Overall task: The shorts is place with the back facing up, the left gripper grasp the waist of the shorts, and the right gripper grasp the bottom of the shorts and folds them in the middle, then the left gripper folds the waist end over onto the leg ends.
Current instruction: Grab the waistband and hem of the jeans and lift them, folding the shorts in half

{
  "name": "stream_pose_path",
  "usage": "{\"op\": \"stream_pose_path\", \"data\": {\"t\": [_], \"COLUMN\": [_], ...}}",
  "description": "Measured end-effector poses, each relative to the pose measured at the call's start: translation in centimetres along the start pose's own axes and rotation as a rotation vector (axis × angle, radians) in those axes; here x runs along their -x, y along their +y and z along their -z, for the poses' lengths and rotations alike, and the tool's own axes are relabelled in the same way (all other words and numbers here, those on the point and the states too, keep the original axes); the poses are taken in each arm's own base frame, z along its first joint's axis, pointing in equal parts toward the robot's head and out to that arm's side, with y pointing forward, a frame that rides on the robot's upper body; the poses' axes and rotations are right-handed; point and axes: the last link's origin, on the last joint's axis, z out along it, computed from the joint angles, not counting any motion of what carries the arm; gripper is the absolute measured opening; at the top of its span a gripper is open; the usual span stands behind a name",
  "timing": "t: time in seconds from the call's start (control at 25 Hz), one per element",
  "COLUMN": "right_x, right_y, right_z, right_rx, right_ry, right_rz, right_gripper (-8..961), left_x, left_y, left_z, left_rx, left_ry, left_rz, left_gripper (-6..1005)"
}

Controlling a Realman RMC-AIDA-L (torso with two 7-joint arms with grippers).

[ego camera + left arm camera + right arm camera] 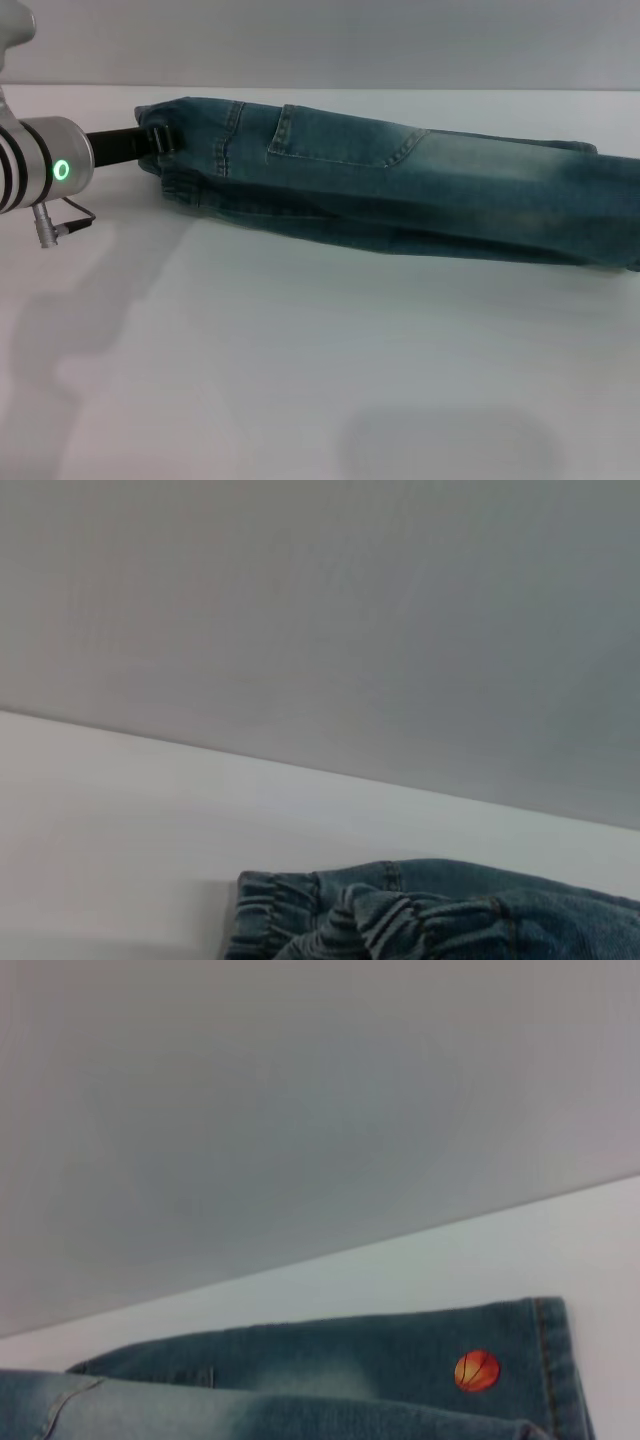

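The blue denim shorts (400, 190) are held partly raised, folded lengthwise, over the far part of the white table (300, 350), one back pocket (340, 140) facing up. At the left end, my left gripper (158, 138) is shut on the ruffled waist (190, 165), with a black finger (161, 135) lying over the denim edge. The left wrist view shows the gathered waist (400, 920) close below the camera. In the right wrist view a flat stitched leg end (550, 1360) with a small orange basketball print (476, 1370) rests on the table. The right gripper is out of view.
The legs of the shorts run off the head view's right edge. Behind the table's far edge (400, 89) stands a plain grey wall (330, 40). Bare white tabletop spreads in front of the shorts.
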Motion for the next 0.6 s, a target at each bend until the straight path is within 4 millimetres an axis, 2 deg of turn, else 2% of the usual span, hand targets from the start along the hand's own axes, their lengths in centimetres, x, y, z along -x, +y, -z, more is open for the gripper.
{"op": "stream_pose_path", "data": {"t": [0.24, 0.6], "right_x": [0.8, 2.3], "right_y": [-0.5, -1.2], "right_z": [0.2, -0.6], "right_rx": [0.003, 0.010], "right_ry": [-0.045, -0.085], "right_rz": [-0.003, -0.007], "right_gripper": [63, 63], "left_x": [-0.2, -0.6], "left_y": [0.0, 0.2], "left_z": [-0.2, -1.1], "left_rx": [0.004, 0.004], "left_ry": [0.011, 0.018], "left_rz": [0.008, 0.004], "left_gripper": [234, 235]}}
